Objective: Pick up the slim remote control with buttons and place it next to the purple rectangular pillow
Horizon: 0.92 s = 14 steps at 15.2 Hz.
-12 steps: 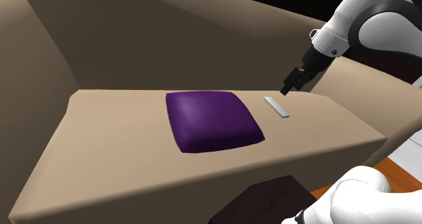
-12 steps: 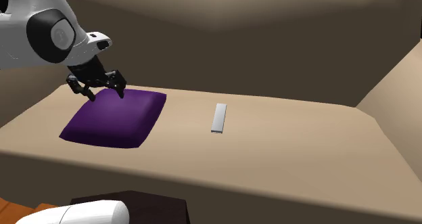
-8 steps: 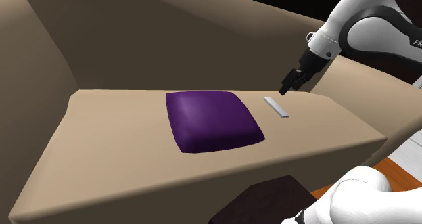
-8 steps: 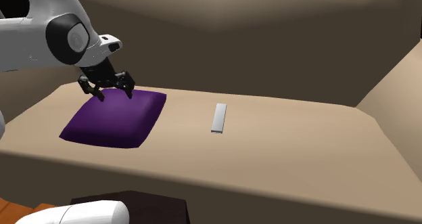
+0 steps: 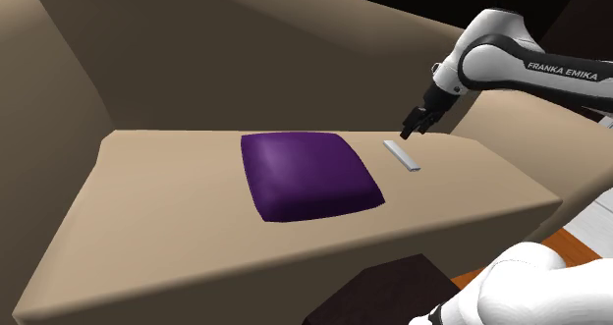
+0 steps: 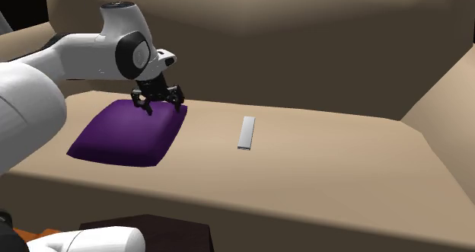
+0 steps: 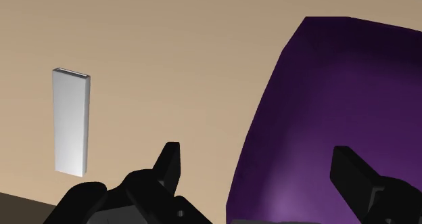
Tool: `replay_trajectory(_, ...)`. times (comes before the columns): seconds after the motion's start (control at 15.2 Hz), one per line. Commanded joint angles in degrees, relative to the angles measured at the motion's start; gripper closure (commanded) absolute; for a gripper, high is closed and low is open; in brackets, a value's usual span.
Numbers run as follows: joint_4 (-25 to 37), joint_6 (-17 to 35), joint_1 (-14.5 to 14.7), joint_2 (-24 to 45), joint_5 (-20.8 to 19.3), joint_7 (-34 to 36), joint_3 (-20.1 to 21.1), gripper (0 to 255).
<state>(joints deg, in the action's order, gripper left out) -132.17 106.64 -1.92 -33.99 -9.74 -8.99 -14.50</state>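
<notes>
A slim light-grey remote [image 5: 402,155] lies flat on the tan sofa seat [image 5: 177,205], a short gap from the purple rectangular pillow [image 5: 309,176]. My black gripper [image 5: 408,129] hovers open and empty above the seat, near the remote's far end. In the second exterior view the gripper [image 6: 157,104] hangs over the pillow's [image 6: 125,136] far corner, with the remote [image 6: 246,132] off to that view's right. In the wrist view the fingers [image 7: 169,163] stand wide apart over the pillow's [image 7: 345,107] edge, and the remote [image 7: 71,121] lies beside them on bare seat.
The tan backrest [image 5: 255,68] rises behind the seat and armrests [image 6: 445,98] close its ends. A dark block [image 5: 393,289] stands below the seat's front edge, beside the robot's white body [image 5: 535,289]. Bare seat [image 6: 327,167] stretches beyond the remote.
The arm has reached further out. The gripper has moved to the second exterior view's right, along the pillow's far edge towards the remote. It has stayed open; remote and pillow have not moved.
</notes>
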Motion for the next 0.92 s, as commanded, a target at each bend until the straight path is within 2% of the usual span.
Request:
replay_trajectory(0.0, 0.6, 2.0, -0.4, 2.8, -0.4, -2.1, -2.3, 0)
replay_trajectory(0.46, 5.6, 8.4, -1.0, 15.4, 1.0, -9.4, -9.7, 0)
replay_trajectory(0.86, 12.3, 12.4, -1.6, 28.1, 5.9, -17.2, -15.4, 0)
